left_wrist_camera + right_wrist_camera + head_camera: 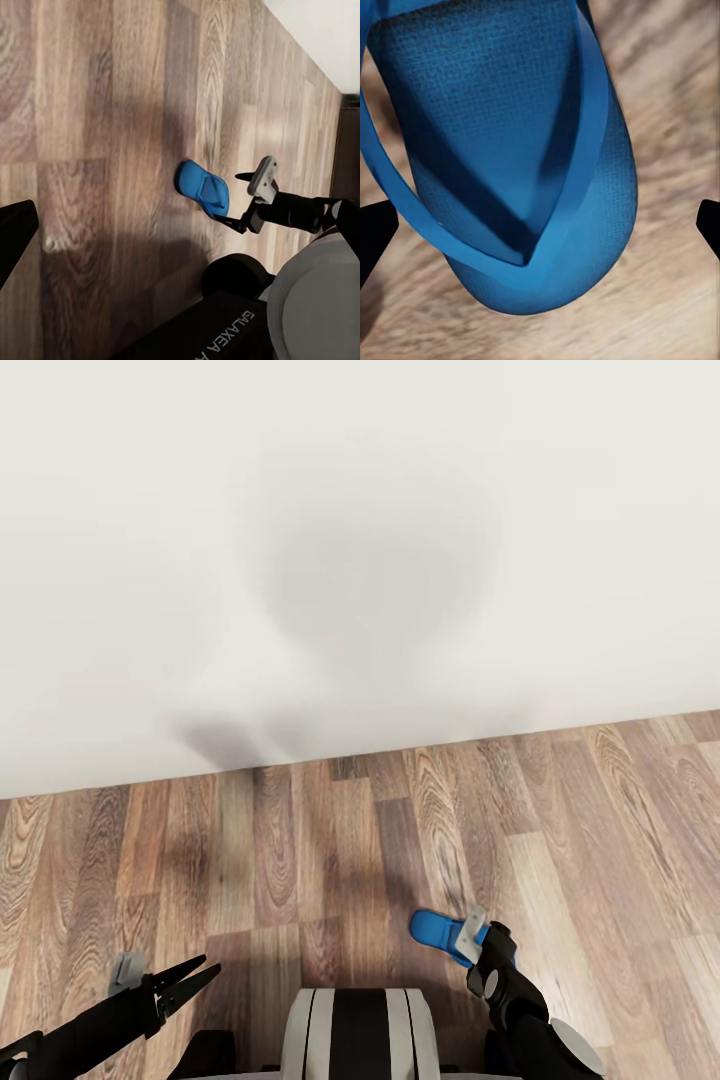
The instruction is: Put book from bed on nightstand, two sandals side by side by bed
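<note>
Sandal (440, 933) first: one blue flip-flop sits low and right of centre in the head frame, lying on the wood floor (330, 840) under our open right pincer (478, 940). In the left wrist picture the same sandal (204, 187) lies on the floor at the end of the right arm, in the middle of the frame. The right wrist picture looks straight down on its sole and straps (510, 150), with the two dark fingertips (375, 232) showing at the left and right edges; we judge the pincer open around the sandal, not gripping it.

Our left pincer (190, 978), at lower left of the head frame, is open and carries nothing.

A white wall (360, 560) takes up the upper half of the head frame.

We judge the step in hand to be reaching to pick up this sandal. The next move calls for closing the right pincer on the sandal and lifting it.
</note>
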Controlling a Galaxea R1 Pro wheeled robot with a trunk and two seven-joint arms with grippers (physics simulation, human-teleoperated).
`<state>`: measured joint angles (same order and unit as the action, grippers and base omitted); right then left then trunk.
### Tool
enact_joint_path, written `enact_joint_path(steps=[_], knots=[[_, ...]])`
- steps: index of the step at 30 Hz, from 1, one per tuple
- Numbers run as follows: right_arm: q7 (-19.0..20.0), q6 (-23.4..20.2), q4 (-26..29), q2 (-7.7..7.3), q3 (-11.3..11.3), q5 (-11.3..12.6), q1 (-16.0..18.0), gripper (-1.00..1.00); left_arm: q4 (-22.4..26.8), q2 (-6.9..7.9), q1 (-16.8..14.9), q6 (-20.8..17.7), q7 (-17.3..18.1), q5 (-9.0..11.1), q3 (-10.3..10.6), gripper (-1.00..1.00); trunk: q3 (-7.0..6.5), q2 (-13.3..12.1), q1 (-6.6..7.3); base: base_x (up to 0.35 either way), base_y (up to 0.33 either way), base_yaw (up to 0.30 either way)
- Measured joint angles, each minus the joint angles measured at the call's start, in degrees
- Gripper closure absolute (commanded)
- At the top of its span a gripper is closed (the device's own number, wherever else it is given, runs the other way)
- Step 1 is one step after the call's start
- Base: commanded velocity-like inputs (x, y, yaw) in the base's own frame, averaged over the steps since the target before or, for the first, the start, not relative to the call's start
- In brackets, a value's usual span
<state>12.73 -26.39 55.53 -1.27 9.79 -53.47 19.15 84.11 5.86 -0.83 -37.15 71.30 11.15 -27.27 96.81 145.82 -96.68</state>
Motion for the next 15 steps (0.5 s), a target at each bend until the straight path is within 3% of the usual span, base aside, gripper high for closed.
enact_joint_path(steps=[12,15], knots=[[0.01,0.00,0.04,0.00,0.05,-0.05,0.00,-1.00,0.00,0.02,0.04,-0.04,-0.01,0.02,-0.16,-1.00,0.00,0.00,0.00,0.001,-0.001,0.000],[0.00,0.00,0.03,0.00,0.04,-0.01,0.00,-1.00,0.00,0.02,0.02,-0.07,0.01,0.03,-0.17,-1.00,0.66,0.04,-0.08,0.000,0.000,0.000]])
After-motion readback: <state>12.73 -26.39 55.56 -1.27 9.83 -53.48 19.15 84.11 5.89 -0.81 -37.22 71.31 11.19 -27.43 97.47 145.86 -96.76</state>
